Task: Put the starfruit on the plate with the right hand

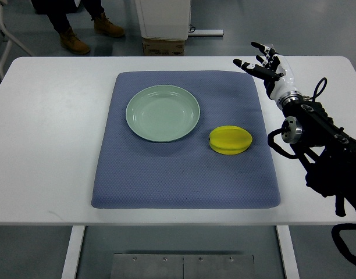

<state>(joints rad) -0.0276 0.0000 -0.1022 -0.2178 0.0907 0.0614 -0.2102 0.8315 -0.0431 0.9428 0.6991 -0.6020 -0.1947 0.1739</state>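
right hand (265,65) fingers spread, empty, over table's far right edge, off the mat (184,174) | starfruit (230,140) on mat near its right edge, just beside plate (163,113) | step: reach | advice: come down over the fruit, wrap its ridges evenly, lift clear of plate rim

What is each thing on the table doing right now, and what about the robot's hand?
Starfruit: lying on the blue mat, just right of the plate, not held.
Plate: empty, upright on the mat.
Blue mat: spread flat on the white table.
Right hand: fingers spread open, holding nothing, beyond the mat's far right corner, away from the starfruit.
Left hand: not in view.
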